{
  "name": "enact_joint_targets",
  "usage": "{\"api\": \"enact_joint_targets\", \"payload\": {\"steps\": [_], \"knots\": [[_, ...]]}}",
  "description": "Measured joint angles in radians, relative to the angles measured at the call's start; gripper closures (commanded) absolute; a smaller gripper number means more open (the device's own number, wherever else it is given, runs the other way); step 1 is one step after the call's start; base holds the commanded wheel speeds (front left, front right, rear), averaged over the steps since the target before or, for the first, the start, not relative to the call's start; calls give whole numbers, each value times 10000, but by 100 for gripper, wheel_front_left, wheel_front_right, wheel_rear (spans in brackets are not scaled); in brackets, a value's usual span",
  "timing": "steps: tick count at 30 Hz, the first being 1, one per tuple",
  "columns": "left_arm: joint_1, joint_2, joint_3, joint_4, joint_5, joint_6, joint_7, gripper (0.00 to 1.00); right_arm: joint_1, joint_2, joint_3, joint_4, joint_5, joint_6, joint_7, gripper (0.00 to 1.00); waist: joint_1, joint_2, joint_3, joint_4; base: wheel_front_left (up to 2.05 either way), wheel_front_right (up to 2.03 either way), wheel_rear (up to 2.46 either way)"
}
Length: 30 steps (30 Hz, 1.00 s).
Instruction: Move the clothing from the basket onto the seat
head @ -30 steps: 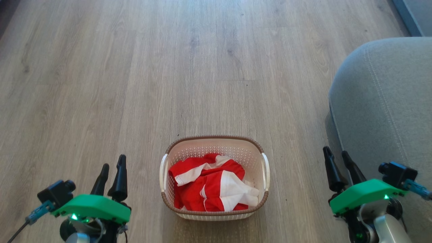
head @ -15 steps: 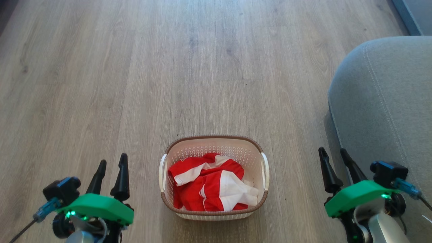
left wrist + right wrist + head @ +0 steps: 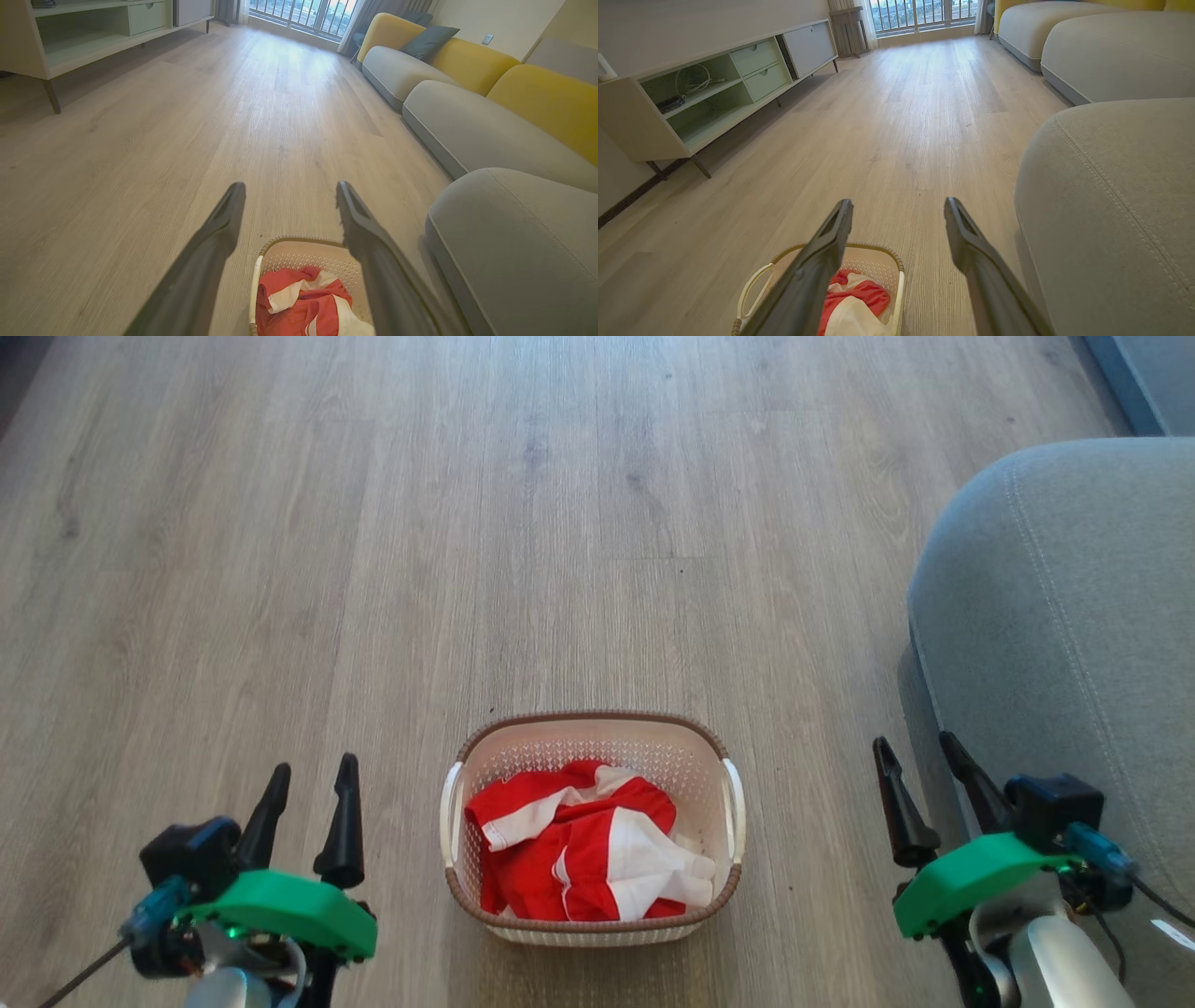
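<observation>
The task looks unstarted: nothing lies on the seat, and every step of lifting and carrying is left to do.

The floor [image 3: 560, 523] is the largest thing in the head view. The seat [image 3: 1074, 616] rises at 3 o'clock in that view, its grey top bare as far as it shows. The basket [image 3: 597, 751] stands on the floor at 6 o'clock, well apart from the seat's near edge. The clothing [image 3: 579, 859] lies bunched inside the basket, red with white panels, below the rim and covering most of the bottom. Whether it is one garment or several I cannot tell from the heap.

The left tool [image 3: 315, 767] hangs at 9 o'clock of the basket, released, its two fingers spread with nothing between them. The clothing sits at 3 o'clock of it, near but apart. The right tool [image 3: 914, 743] hangs at 3 o'clock of the basket, likewise released and bare. It is just beside the seat's edge, with the clothing at 8 o'clock of it. Neither tool touches basket or cloth.
</observation>
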Motion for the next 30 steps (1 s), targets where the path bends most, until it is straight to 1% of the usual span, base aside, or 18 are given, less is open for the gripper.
{"api": "enact_joint_targets", "payload": {"steps": [23,30], "knots": [[-123,8,0,-150,2901,36,-694,0,-389,-15,194,-8,-3103,0,-700,0,0,0,217,-41,0,0,0],[-244,8,15,-150,2957,36,-704,0,-474,-25,197,-15,-3187,0,-700,0,0,0,264,-27,0,0,0]]}}
